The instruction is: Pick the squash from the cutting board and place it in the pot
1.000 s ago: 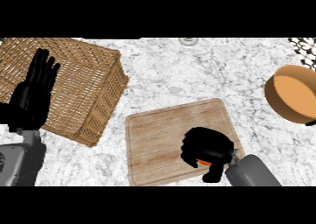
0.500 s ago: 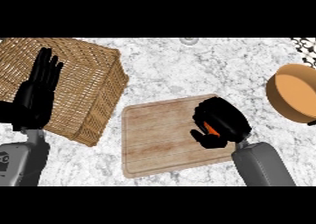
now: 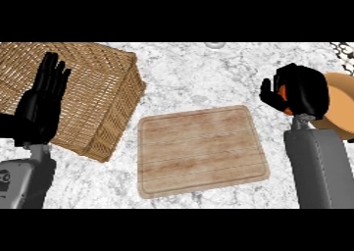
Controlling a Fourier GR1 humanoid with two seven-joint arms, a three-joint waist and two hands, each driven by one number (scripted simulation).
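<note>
Lifted off the cutting board (image 3: pixel 201 149), right hand (image 3: pixel 301 93) clutches squash (image 3: pixel 283 93) beside pot (image 3: pixel 342 112).

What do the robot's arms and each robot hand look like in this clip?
Both forearms are smooth grey cylinders. Each ends in a black robot hand with fingers and a thumb: left, right. The left forearm carries a small dark marking near its lower end. No cables show.

In the upper left of the frame we see a large woven wicker basket (image 3: pixel 100 93) of light brown, set at an angle on the white and grey marbled stone counter (image 3: pixel 201 73). At the upper right corner we catch a dark, speckled patch (image 3: pixel 349 51) that we cannot identify
</note>
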